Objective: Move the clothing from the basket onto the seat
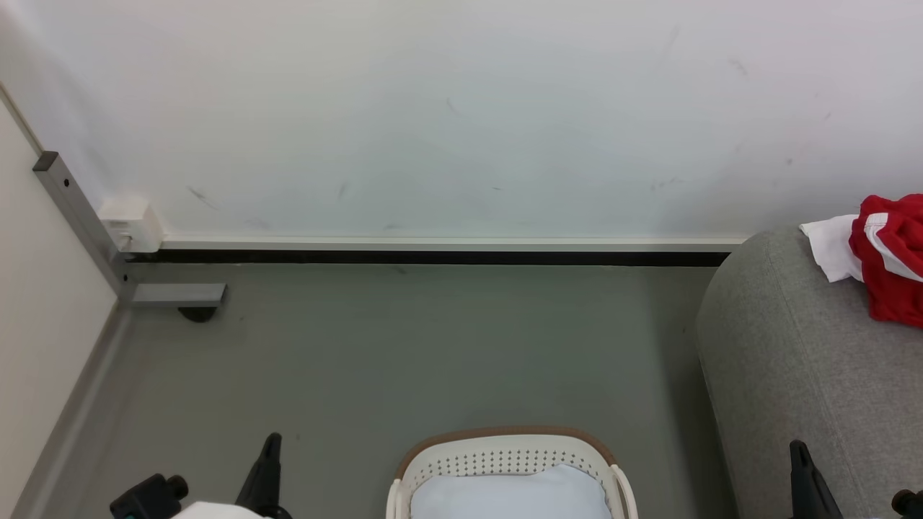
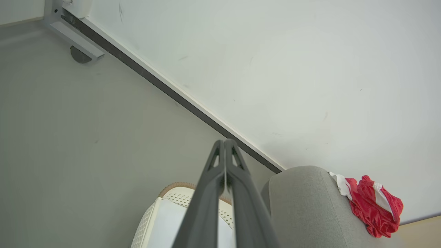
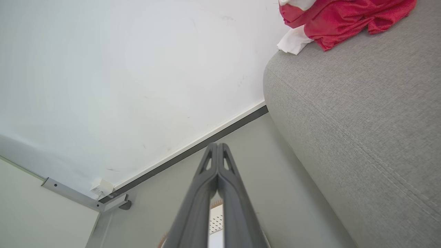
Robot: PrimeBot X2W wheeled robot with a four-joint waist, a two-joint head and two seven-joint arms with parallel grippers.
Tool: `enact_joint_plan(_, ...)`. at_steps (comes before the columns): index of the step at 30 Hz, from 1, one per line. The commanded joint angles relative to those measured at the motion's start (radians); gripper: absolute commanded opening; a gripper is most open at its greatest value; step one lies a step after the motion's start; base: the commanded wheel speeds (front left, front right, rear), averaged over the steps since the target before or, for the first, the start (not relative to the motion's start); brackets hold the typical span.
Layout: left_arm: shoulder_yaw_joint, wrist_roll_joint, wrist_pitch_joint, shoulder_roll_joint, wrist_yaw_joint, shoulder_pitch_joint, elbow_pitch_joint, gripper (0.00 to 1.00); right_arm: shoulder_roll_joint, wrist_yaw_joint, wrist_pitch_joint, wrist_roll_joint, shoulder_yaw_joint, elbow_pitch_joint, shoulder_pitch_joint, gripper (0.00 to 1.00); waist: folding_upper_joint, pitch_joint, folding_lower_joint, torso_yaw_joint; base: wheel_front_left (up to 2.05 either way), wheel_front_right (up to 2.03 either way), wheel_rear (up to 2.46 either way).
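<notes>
Clothing [image 1: 890, 259]: we note a crumpled red heap with white panels lying on top of the seat [image 1: 793, 360], close to the wall [image 1: 461, 108], at the right edge of the head view. A white flap of it points toward the seat's rounded end. It is well apart from both grippers.

The basket [image 1: 505, 450] stands on the grey floor [image 1: 433, 346] just beside the rounded end of the seat, at the bottom centre of the head view. We see a smooth pale bluish-white pad [image 1: 508, 497] lying inside it.

In its wrist view, the left gripper [image 2: 224, 141] has its two dark fingers pressed together at the tips, with nothing between them. It hangs above the floor, with the basket below it.

We record the same for the right gripper [image 3: 217, 145]: fingers closed on each other and empty, beside the seat's grey flank.

A grey metal bracket [image 1: 79, 216] and a small white box [image 1: 133, 223] sit in the corner at the left.
</notes>
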Motion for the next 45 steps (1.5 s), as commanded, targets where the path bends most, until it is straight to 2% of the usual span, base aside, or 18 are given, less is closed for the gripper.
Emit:
enact_joint_plan(1,0.012,-0.038,0.008,0.002,-0.001,-0.020,-0.019,0.00,-0.010,-0.001,0.007,0.036,-0.007,-0.021,-0.030,0.00,0.0000,0.000,0.0000,0.000,0.00,0.00,0.00)
enact_joint_plan(25,0.073,-0.314,0.086,-0.014,-0.002,-0.020,-0.074,0.00,-0.014,-0.001,0.084,0.347,-0.028,-0.062,-0.047,0.00,0.0000,0.008,0.0000,0.006,0.00,0.00,0.00)
enact_joint_plan(45,0.114,-0.503,0.139,-0.024,-0.002,-0.018,-0.111,0.00,-0.016,-0.002,0.137,0.555,-0.043,-0.090,-0.056,0.00,0.0000,0.014,0.0000,0.011,0.00,0.00,0.00)
